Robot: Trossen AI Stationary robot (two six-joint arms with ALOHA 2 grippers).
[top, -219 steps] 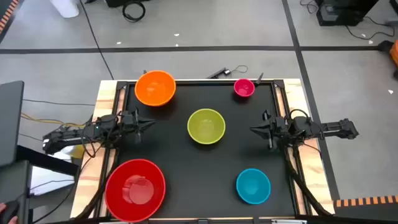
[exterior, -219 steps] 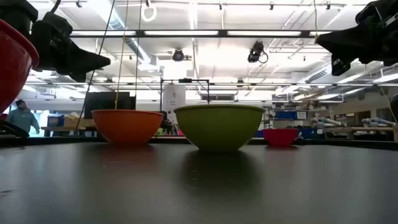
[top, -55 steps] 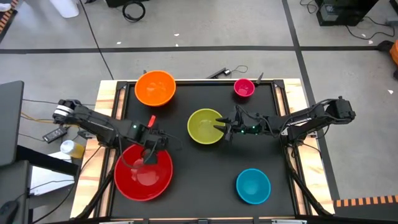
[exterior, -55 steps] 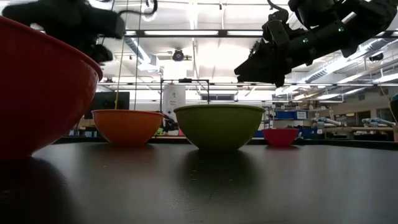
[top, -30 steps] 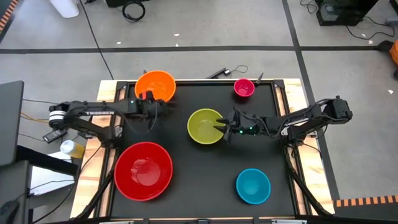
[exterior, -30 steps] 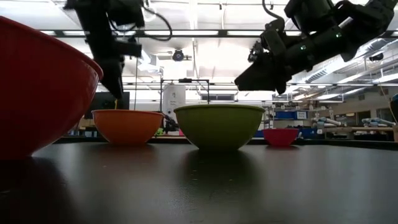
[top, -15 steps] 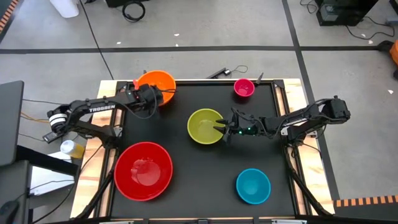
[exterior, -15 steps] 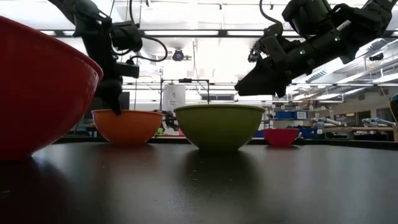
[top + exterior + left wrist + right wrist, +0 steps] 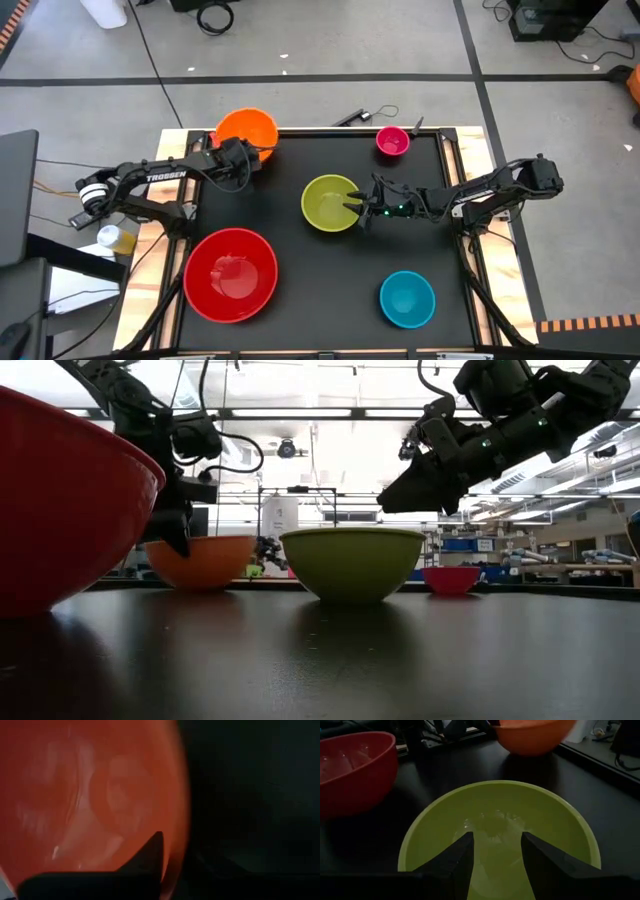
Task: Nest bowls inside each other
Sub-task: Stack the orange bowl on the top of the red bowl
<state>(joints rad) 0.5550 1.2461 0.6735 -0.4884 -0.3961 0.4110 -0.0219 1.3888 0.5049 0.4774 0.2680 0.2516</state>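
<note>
The orange bowl (image 9: 250,127) stands at the far left of the black table, tipped in the low view (image 9: 205,563). My left gripper (image 9: 243,160) is shut on its near rim. The yellow-green bowl (image 9: 325,205) rests on its base at the table's middle. My right gripper (image 9: 352,206) hangs open above that bowl's right side (image 9: 495,820), clear of the rim in the low view (image 9: 395,480). The red bowl (image 9: 230,275) sits near left, the blue bowl (image 9: 407,298) near right, and the pink bowl (image 9: 392,141) far right. My left gripper has the orange bowl's rim (image 9: 181,835) on the side nearest the table's middle. One finger (image 9: 150,852) is inside the bowl; the other is outside, lost in the dark. The fingers slant down from the near left. The bowl sits tilted; whether its base is on the table I cannot tell.
Wooden rails (image 9: 170,170) edge the black table on both sides. A small dark tool with a cord (image 9: 355,117) lies just beyond the far edge. Open table lies between the red bowl and the blue bowl.
My left gripper has gone toward the far edge and down onto the orange bowl's rim and has shut on it. The orange bowl has tipped and shifted a little toward the far left corner. The right arm has kept still.
</note>
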